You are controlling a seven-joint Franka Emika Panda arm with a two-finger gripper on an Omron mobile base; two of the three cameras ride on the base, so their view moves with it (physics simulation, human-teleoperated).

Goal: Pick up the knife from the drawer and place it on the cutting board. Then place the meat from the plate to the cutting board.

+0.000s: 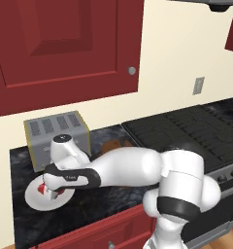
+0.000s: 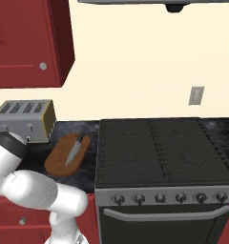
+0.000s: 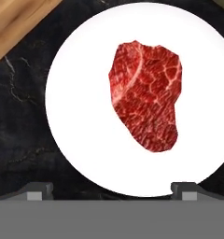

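Meat [image 3: 146,95] is being carried by the white plate [image 3: 81,135] on the dark counter [image 3: 16,116]. Fingers [image 3: 109,189] are being held wide apart above it, gripping nothing. Knife [image 2: 74,149] is lying on the cutting board [image 2: 59,162].

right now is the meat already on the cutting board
No, the meat lies on the white plate, while the cutting board carries the knife.

You find the meat [image 3: 146,95] lying on the plate [image 3: 81,116], which sits on the counter [image 1: 89,209] in front of the toaster [image 2: 26,116]. Right of the toaster, the knife [image 2: 74,149] lies on the cutting board [image 2: 59,162], just left of the stove [image 2: 159,152].
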